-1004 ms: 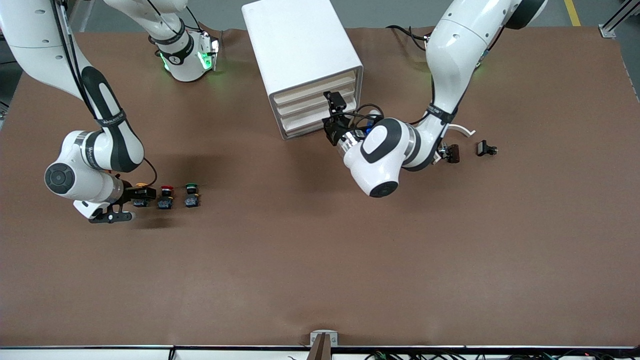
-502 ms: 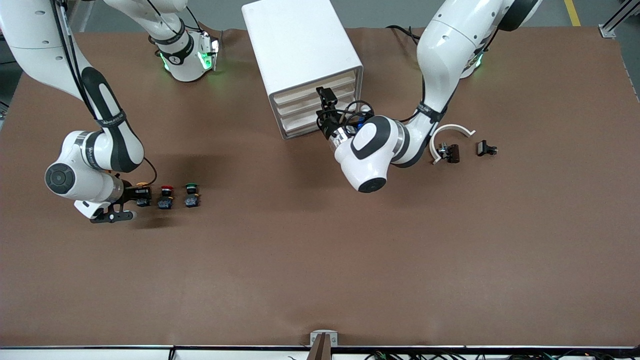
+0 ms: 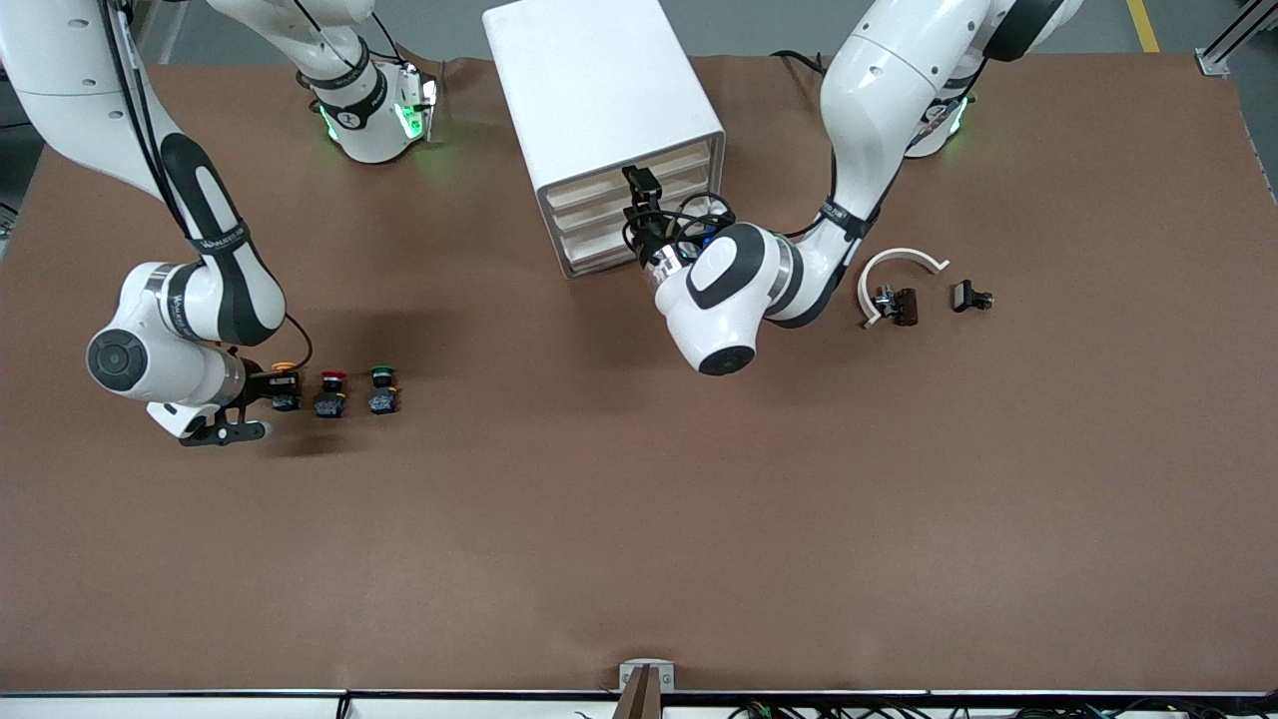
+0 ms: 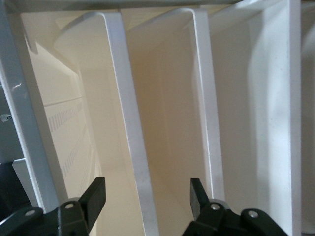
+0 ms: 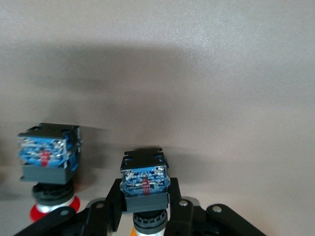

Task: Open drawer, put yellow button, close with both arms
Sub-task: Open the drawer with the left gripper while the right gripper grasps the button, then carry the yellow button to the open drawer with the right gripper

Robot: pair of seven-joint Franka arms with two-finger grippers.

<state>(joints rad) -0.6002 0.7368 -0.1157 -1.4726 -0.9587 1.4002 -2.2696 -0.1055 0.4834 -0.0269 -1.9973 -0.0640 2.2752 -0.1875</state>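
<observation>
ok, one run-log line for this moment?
right gripper: shut on yellow button, on table | left gripper: open, astride a drawer front | drawers: closed

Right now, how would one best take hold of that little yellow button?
By its dark block body, as the right gripper has it: one finger on each flat side of the yellow button. The round cap would likely slip, while flat parallel sides suit two fingers. Come from the right arm's end of the table, since the red button stands close beside it.
</observation>
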